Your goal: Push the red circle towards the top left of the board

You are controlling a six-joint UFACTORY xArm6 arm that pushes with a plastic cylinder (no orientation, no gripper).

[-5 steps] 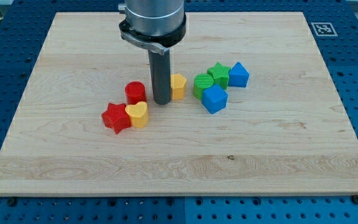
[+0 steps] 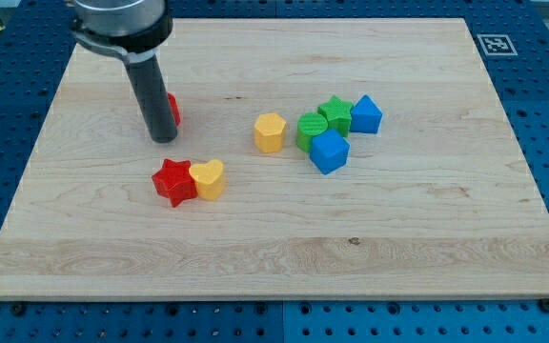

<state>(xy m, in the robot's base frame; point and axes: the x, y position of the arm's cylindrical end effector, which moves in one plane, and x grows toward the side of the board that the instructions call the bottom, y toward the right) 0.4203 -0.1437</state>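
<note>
The red circle [image 2: 172,109] sits in the upper left part of the wooden board [image 2: 274,238], mostly hidden behind my rod. My tip [image 2: 163,138] rests on the board just in front of and slightly left of the red circle, touching or nearly touching it. A red star [image 2: 172,181] and a yellow heart [image 2: 209,177] lie side by side below my tip, toward the view's bottom.
A yellow hexagon [image 2: 270,131] stands near the board's middle. To its right cluster a green circle [image 2: 311,128], a green star [image 2: 335,112], a blue block [image 2: 365,113] and a second blue block [image 2: 329,151]. A marker tag [image 2: 493,44] is at the top right corner.
My tip moved up and to the left from beside the yellow hexagon. The red circle slid up-left with it, away from the red star and yellow heart.
</note>
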